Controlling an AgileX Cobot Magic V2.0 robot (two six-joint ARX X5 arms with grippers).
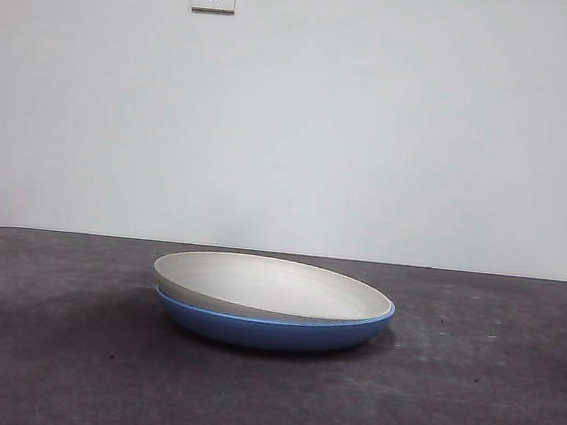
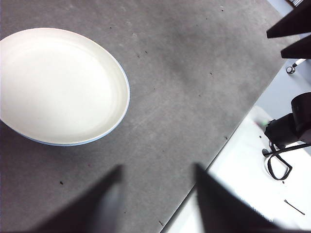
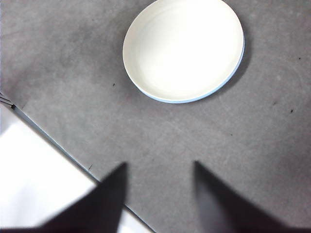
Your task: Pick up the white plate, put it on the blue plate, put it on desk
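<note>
Sitting tilted inside the blue plate [image 1: 272,329] on the table [image 1: 49,351], the white plate [image 1: 271,287] looks placed; left pincer [image 2: 158,204] and right pincer [image 3: 158,199] hover wide apart, empty, stacking apparently done.

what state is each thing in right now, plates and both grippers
white plate: nested in the blue plate, tilted a little, empty, not held
blue plate: upright on the desk, under the white plate, only its rim and underside showing
desk: bears the stacked plates
left gripper: open, empty, raised above the desk, away from the plates
right gripper: open, empty, raised above the desk, away from the plates
</note>
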